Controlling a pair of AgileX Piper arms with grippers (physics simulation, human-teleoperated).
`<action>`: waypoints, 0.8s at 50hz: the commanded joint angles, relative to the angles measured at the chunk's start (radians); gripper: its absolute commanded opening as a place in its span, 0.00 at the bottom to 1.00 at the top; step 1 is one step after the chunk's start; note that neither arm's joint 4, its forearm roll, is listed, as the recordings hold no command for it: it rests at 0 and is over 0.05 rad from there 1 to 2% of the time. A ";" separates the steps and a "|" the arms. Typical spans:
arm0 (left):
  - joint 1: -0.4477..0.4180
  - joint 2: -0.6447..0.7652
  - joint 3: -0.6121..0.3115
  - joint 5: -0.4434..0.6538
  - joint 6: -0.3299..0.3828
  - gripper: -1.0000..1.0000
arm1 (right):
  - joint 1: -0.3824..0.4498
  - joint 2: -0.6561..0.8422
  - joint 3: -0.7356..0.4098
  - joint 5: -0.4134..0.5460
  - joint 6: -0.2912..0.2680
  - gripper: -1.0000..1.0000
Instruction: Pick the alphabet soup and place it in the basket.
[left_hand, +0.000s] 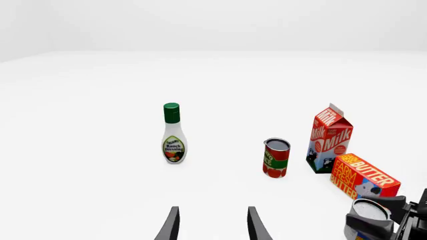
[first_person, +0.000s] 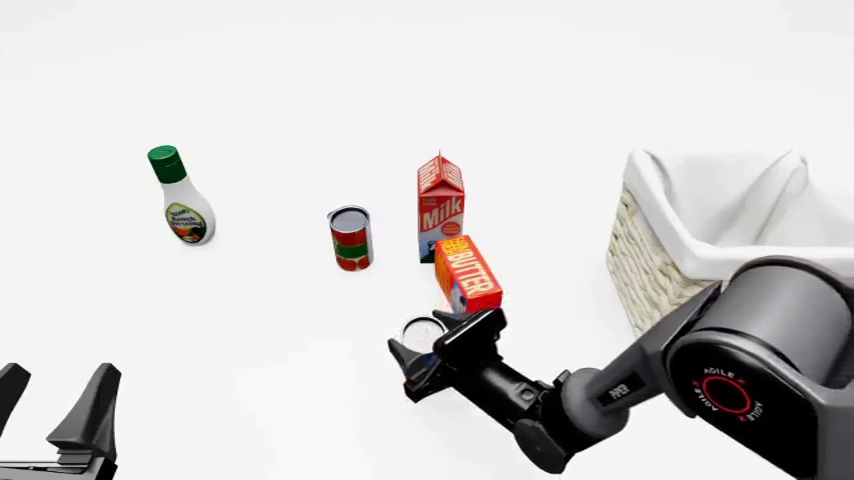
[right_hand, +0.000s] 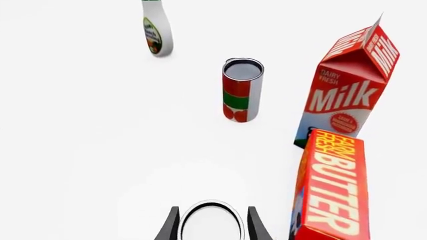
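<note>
Right claw (first_person: 416, 362) spread astride soup (right_hand: 211, 226) beside butter (first_person: 467, 275), not yet pinching: squeeze square, lift straight, clear butter toward basket (first_person: 647, 265).

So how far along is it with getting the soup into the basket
Done: the right gripper has reached the alphabet soup, its fingers on either side of the can, which stands by the butter box. Whether they grip is unclear. Left: lifting and carrying it to the basket.
</note>
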 joint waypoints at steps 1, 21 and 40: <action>0.000 0.000 0.000 0.000 0.000 1.00 | -0.001 0.027 -0.017 0.004 0.000 1.00; 0.000 0.000 0.000 0.000 0.000 1.00 | -0.005 0.054 -0.033 0.006 -0.001 1.00; 0.000 0.000 0.000 0.000 0.000 1.00 | -0.003 0.055 -0.025 -0.006 0.004 0.00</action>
